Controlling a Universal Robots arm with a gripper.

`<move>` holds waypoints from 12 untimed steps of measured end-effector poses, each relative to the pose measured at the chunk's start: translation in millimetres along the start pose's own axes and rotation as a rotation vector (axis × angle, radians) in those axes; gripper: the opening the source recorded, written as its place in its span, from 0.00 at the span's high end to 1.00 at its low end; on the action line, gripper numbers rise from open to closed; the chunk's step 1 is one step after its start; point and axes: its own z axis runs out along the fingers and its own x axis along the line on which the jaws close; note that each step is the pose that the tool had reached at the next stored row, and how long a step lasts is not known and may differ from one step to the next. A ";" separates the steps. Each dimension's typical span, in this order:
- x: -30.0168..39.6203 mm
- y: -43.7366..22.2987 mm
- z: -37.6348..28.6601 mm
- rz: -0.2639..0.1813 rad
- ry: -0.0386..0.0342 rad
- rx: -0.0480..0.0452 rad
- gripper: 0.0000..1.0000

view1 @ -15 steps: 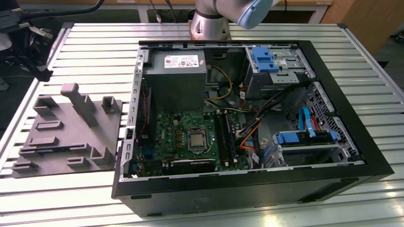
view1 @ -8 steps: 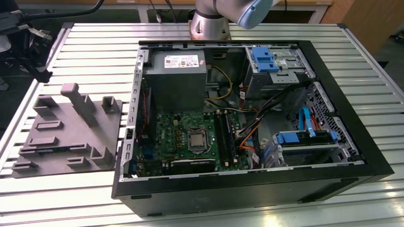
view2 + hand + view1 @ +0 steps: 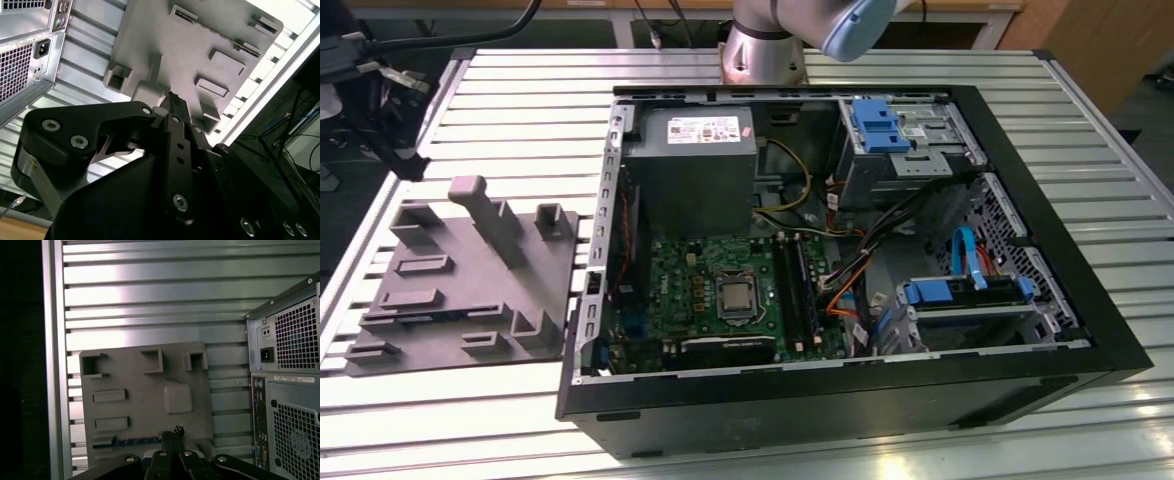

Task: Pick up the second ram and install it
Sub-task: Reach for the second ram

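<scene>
The second ram (image 3: 127,442) is a thin blue strip standing on edge along one side of the grey fixture plate (image 3: 140,390) in the first wrist view. My gripper (image 3: 172,432) hangs well above that plate with its two fingertips pressed together and nothing between them; one end of the ram appears just beside them. In the second wrist view the gripper (image 3: 172,97) points down at the same plate (image 3: 165,45). The exterior view has the plate (image 3: 454,300) on the table at its left, beside the open computer case (image 3: 854,400).
Inside the case lie the green motherboard (image 3: 707,290) with its long black slots (image 3: 790,285), the grey power-supply box (image 3: 691,170) and blue drive brackets (image 3: 881,125). The arm's base (image 3: 767,50) stands behind the case. The slatted metal table (image 3: 520,110) surrounds everything.
</scene>
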 end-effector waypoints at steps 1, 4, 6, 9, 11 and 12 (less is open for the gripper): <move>0.2 -0.3 0.4 0.000 0.0000 -0.0001 0.89; 0.8 -0.9 1.0 0.000 0.0001 0.0001 0.89; 1.1 -1.2 1.5 0.000 0.0001 0.0001 0.89; 1.6 -1.6 2.1 0.000 0.0001 0.0001 0.89; 2.0 -1.9 2.3 0.000 0.0002 0.0001 0.89; 2.1 -2.0 2.6 0.000 0.0002 0.0000 0.89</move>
